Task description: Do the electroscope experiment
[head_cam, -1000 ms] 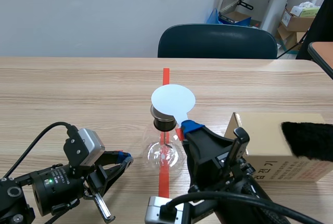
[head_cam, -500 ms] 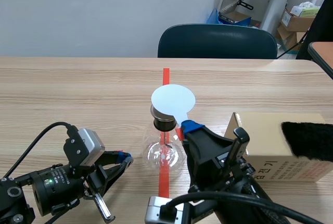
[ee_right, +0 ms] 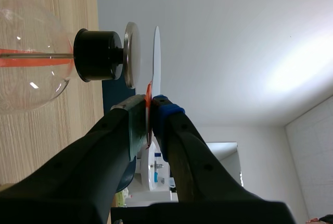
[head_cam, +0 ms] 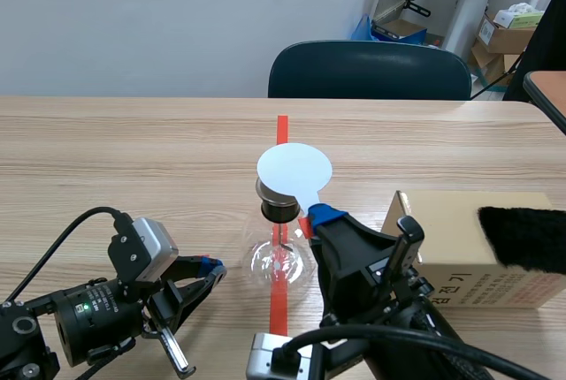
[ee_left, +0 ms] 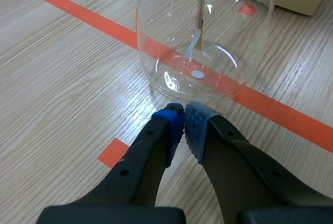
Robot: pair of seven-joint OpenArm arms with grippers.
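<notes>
Wooden table holds a glass flask; the right gripper clamps a white disc just above it, and the left gripper sits closed and empty beside it. Pushing the disc lower could tip the flask.

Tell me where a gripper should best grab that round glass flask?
Probably the black stopper, approached level from the left: it is narrow and straight-walled, while the glass bulb is wide and rounded, and the white disc covers the top.
</notes>
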